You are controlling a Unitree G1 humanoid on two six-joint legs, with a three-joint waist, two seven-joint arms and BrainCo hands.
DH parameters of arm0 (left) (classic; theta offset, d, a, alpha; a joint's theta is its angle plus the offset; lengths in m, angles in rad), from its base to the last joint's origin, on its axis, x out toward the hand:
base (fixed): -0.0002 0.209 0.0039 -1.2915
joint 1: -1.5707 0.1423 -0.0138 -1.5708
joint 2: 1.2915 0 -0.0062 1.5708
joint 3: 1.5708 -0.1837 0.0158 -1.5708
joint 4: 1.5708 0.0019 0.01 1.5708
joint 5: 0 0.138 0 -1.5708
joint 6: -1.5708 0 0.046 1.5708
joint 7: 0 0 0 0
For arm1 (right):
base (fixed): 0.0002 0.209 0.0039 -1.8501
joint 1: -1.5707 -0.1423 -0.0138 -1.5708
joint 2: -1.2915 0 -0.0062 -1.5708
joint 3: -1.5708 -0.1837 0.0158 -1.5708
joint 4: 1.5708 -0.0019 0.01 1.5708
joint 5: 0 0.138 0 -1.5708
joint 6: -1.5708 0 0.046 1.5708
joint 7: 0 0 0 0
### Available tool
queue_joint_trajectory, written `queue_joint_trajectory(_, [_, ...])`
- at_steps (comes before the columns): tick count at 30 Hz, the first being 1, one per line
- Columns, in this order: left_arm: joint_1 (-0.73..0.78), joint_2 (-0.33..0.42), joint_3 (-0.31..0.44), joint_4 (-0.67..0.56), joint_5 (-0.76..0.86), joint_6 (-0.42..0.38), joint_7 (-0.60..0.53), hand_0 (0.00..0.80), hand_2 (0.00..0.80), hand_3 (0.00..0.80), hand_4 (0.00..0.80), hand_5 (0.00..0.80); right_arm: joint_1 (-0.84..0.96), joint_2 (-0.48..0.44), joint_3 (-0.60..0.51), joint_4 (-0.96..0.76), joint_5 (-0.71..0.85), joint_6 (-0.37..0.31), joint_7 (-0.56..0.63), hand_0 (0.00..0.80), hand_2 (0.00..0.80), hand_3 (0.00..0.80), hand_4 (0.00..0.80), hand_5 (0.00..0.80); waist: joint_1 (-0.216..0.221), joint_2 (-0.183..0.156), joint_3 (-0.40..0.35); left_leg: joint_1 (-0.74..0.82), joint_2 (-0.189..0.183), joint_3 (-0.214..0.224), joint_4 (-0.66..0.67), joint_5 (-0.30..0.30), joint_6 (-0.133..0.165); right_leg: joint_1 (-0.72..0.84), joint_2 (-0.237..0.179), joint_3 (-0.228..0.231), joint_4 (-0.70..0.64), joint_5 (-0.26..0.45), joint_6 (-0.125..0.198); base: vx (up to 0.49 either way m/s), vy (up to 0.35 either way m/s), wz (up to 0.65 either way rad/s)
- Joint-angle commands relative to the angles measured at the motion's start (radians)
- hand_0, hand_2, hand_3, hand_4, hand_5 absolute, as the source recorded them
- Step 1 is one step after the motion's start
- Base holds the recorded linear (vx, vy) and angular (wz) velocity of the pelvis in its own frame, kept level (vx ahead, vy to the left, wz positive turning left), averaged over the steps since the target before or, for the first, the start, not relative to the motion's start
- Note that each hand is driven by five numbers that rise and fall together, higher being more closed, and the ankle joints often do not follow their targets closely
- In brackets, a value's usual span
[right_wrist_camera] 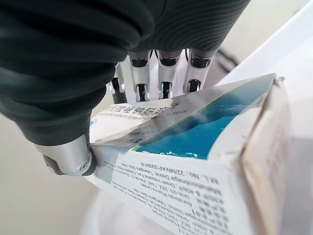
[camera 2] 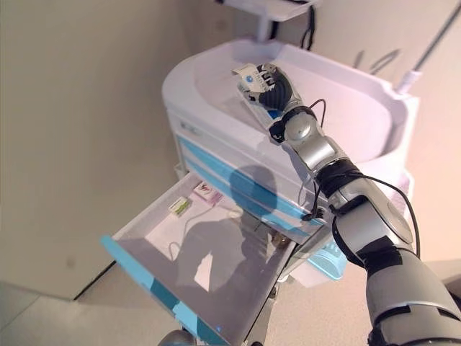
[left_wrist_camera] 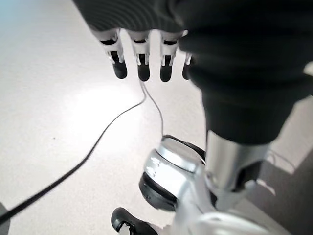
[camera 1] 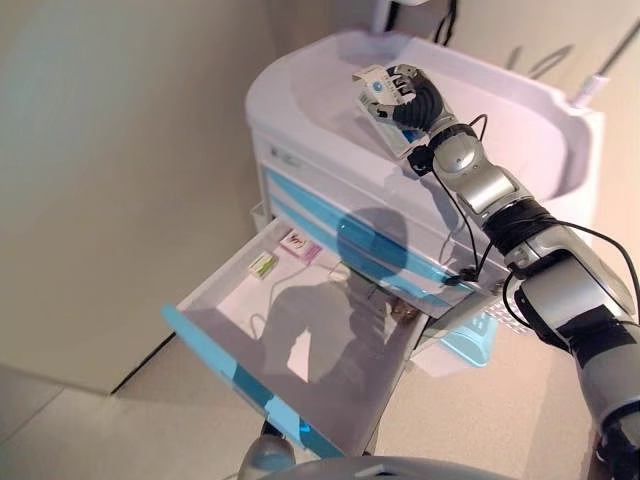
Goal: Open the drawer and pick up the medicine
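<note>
Right hand [camera 1: 405, 95], upper centre, fingers curled round a creased white-and-blue cardboard medicine box [right_wrist_camera: 195, 161] above the glossy white cart top [camera 1: 310, 90]; blue-fronted drawer [camera 1: 300, 340] open below; left hand [left_wrist_camera: 146, 58] relaxed over speckled floor [left_wrist_camera: 58, 112].

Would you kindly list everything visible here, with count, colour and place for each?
Cart: one, white with blue drawer fronts, against the beige wall.
Open drawer: one, white inside with a blue front, the lowest of the cart, pulled out.
Medicine box: one, white and blue, held over the cart's top.
Small packets: two, a pink and white one and a green and white one, at the back of the open drawer.
Basket: one, pale blue, hanging at the cart's side.
Right hand: fingers curled round the medicine box, raised over the cart's top.
Left hand: hanging over the floor, fingers relaxed, empty.
</note>
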Motion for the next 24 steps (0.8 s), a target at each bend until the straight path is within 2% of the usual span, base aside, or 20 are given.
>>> queue_joint_trajectory(1, [-0.080, 0.048, -0.035, 0.041, -0.021, -0.028, 0.026, 0.000, 0.000, 0.000, 0.000, 0.000, -0.150, 0.005, -0.014, 0.115, -0.070, -0.012, -0.052, 0.800, 0.800, 0.800, 0.800, 0.800, 0.008, -0.054, 0.036, 0.013, -0.088, 0.006, 0.060, -0.098, 0.062, -0.042, -0.025, -0.014, 0.076, -0.036, 0.026, -0.012, 0.007, 0.25])
queue_joint_trajectory(10, [-0.127, 0.053, -0.077, 0.024, -0.031, -0.046, 0.020, 0.000, 0.000, 0.000, 0.000, 0.000, -0.219, -0.029, 0.107, 0.298, -0.180, 0.003, -0.003, 0.800, 0.800, 0.800, 0.800, 0.800, 0.023, -0.053, 0.075, -0.036, -0.099, -0.026, 0.058, -0.079, 0.057, -0.087, -0.034, -0.036, 0.086, -0.032, 0.027, -0.011, 0.004, 0.14])
queue_joint_trajectory(11, [-0.138, 0.050, -0.089, 0.019, -0.033, -0.049, 0.020, 0.000, 0.000, 0.000, 0.000, 0.000, -0.234, -0.035, 0.130, 0.323, -0.195, 0.005, 0.003, 0.772, 0.772, 0.772, 0.772, 0.772, 0.021, -0.052, 0.075, -0.039, -0.100, -0.030, 0.053, -0.076, 0.056, -0.093, -0.036, -0.036, 0.088, -0.032, 0.028, 0.009, 0.007, 0.11])
queue_joint_trajectory(12, [-0.141, 0.048, -0.092, 0.017, -0.034, -0.050, 0.019, 0.000, 0.000, 0.000, 0.000, 0.000, -0.240, -0.037, 0.142, 0.329, -0.200, 0.007, 0.013, 0.599, 0.599, 0.599, 0.599, 0.599, 0.019, -0.051, 0.074, -0.037, -0.099, -0.031, 0.049, -0.075, 0.056, -0.094, -0.036, -0.036, 0.088, -0.032, 0.028, 0.013, 0.004, 0.15])
queue_joint_trajectory(13, [-0.141, 0.048, -0.092, 0.017, -0.034, -0.050, 0.019, 0.000, 0.000, 0.000, 0.000, 0.000, -0.240, -0.037, 0.143, 0.330, -0.200, 0.007, 0.013, 0.511, 0.511, 0.511, 0.511, 0.511, 0.019, -0.051, 0.075, -0.037, -0.099, -0.031, 0.049, -0.075, 0.056, -0.094, -0.036, -0.036, 0.089, -0.032, 0.028, 0.013, 0.002, 0.10])
queue_joint_trajectory(14, [-0.144, 0.048, -0.092, 0.019, -0.036, -0.050, 0.019, 0.000, 0.000, 0.000, 0.000, 0.000, -0.246, -0.036, 0.146, 0.336, -0.203, 0.010, 0.014, 0.094, 0.094, 0.094, 0.094, 0.094, 0.017, -0.050, 0.073, -0.035, -0.099, -0.031, 0.046, -0.075, 0.057, -0.093, -0.035, -0.036, 0.089, -0.033, 0.027, 0.015, 0.006, 0.07])
queue_joint_trajectory(15, [-0.145, 0.048, -0.091, 0.020, -0.037, -0.049, 0.018, 0.000, 0.000, 0.000, 0.000, 0.000, -0.252, -0.033, 0.155, 0.343, -0.210, 0.011, 0.018, 0.000, 0.000, 0.000, 0.000, 0.000, 0.014, -0.050, 0.071, -0.033, -0.099, -0.031, 0.043, -0.075, 0.057, -0.093, -0.035, -0.034, 0.089, -0.033, 0.028, 0.000, 0.000, 0.00])
queue_joint_trajectory(24, [-0.132, 0.054, -0.074, 0.032, -0.022, -0.043, 0.009, 0.000, 0.000, 0.000, 0.000, 0.000, -0.276, -0.039, 0.143, 0.292, -0.193, 0.007, 0.001, 0.000, 0.000, 0.000, 0.000, 0.000, -0.013, -0.041, 0.049, -0.006, -0.094, -0.008, 0.033, -0.081, 0.056, -0.083, -0.032, -0.004, 0.084, -0.033, 0.026, 0.003, 0.003, -0.03])
